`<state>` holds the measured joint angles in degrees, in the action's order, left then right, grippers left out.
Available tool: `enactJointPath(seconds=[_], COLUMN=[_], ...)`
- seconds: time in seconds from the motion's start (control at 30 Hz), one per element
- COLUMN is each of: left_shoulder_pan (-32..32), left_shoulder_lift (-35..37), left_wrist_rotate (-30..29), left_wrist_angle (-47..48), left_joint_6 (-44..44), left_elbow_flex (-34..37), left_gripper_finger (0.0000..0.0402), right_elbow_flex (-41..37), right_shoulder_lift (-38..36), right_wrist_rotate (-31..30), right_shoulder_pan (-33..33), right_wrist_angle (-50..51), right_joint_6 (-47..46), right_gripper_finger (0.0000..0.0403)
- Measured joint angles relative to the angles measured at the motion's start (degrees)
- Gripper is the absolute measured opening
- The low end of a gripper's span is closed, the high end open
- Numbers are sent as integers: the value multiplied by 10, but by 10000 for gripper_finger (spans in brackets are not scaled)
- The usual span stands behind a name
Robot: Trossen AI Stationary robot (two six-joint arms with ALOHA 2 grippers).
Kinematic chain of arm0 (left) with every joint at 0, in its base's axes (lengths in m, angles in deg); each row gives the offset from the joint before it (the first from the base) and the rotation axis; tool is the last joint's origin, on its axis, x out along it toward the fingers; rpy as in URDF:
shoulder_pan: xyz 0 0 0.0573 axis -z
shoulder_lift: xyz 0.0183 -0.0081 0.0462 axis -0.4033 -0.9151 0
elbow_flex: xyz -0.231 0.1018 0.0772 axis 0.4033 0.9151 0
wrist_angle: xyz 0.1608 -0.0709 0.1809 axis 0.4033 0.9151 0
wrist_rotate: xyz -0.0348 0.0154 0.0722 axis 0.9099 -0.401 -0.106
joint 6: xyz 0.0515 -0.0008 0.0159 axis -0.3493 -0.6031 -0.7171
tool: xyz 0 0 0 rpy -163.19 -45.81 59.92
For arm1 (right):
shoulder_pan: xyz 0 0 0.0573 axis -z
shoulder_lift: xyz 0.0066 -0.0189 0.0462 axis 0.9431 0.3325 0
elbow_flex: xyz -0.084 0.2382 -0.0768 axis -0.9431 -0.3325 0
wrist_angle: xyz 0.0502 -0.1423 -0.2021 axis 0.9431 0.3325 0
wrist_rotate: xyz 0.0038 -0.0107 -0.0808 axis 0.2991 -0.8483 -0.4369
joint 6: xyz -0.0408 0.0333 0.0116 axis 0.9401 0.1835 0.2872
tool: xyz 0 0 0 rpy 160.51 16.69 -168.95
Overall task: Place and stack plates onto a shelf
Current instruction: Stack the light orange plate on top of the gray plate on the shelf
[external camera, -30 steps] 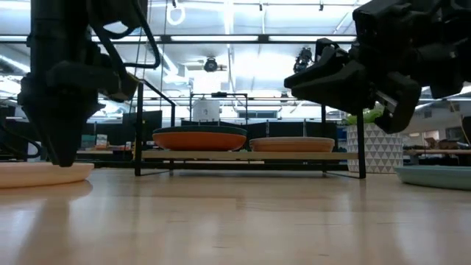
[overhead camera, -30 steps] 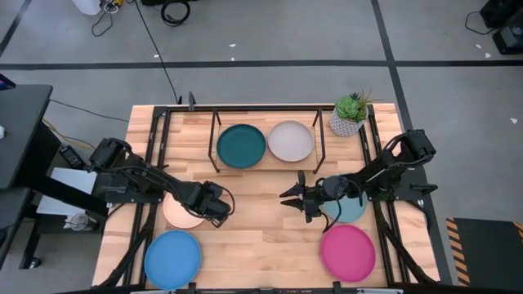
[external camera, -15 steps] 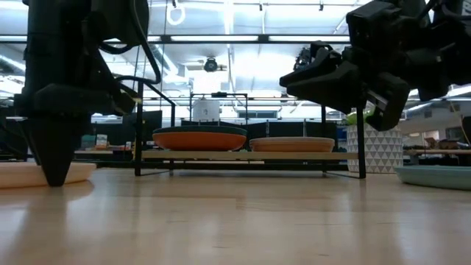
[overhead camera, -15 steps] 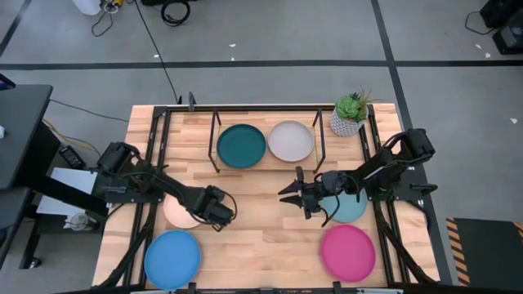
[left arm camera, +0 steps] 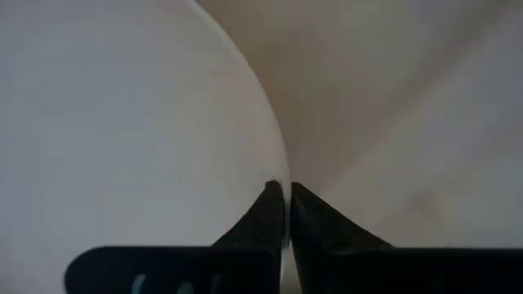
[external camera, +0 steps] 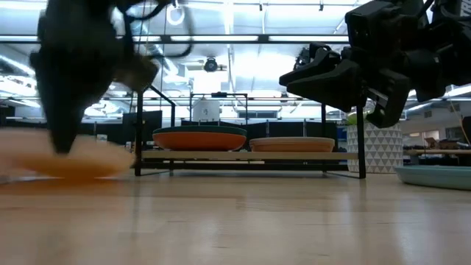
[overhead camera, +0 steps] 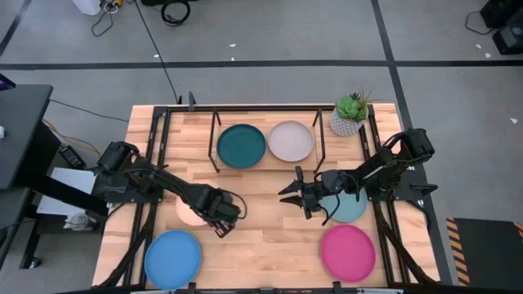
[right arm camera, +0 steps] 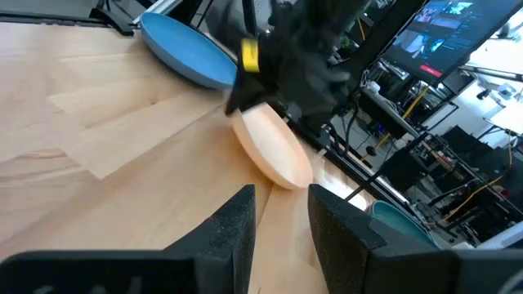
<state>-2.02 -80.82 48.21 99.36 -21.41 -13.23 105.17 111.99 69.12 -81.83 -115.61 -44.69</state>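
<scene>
High view: the left arm reaches low across the tabletop [overhead camera: 261, 245], its gripper [overhead camera: 222, 222] with jaws closed on the rim of the peach plate [overhead camera: 189, 214], which sits left of centre, tilted off the wood. The right arm stretches level toward the middle, its gripper [overhead camera: 292, 194] held above the tabletop with jaws slightly apart, empty. The shelf [overhead camera: 319, 151] at the far side carries a dark teal plate [overhead camera: 241, 145] and a cream plate [overhead camera: 291, 140].

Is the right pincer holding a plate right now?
No, the right pincer hangs empty above bare tabletop, beside the pale teal plate, in the high view.
</scene>
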Motion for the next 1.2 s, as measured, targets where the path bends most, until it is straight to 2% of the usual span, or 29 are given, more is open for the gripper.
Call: enactJointPath(seconds=[0.1, 0.2, 0.3, 0.43, 0.5, 0.77, 1.03, 1.2], left_shoulder_pan=[-5, -5, -6, -13, -20, -67, -108, -147], left_shoulder_lift=[0, 0, 0, 0, 0, 0, -5, -13], left_wrist_rotate=[21, 16, -22, -103, -125, -130, -127, -128], left_wrist_angle=[4, 0, 2, 3, 3, -1, -82, -116], left_joint_6=[-80, -164, -235, -337, -389, -566, -738, -843], left_elbow_flex=[-49, -102, -149, -190, -197, -197, -197, -197], left_gripper_finger=[18, 18, 18, 18, 18, 17, 18, 19], right_elbow_flex=[0, 0, 0, 0, 0, 0, 0, 0], right_shoulder_lift=[0, 0, 0, 0, 0, 0, 0, 0], right_wrist_rotate=[4, 4, 4, 4, 4, 4, 5, 5], right_shoulder_pan=[1, 0, 0, 0, 0, -15, -64, -94], right_wrist_angle=[0, 3, 8, 20, 30, 56, 64, 66], right_joint_6=[-3, -13, -35, -81, -108, -213, -300, -317], right_gripper_finger=[120, 120, 120, 120, 121, 121, 121, 121])
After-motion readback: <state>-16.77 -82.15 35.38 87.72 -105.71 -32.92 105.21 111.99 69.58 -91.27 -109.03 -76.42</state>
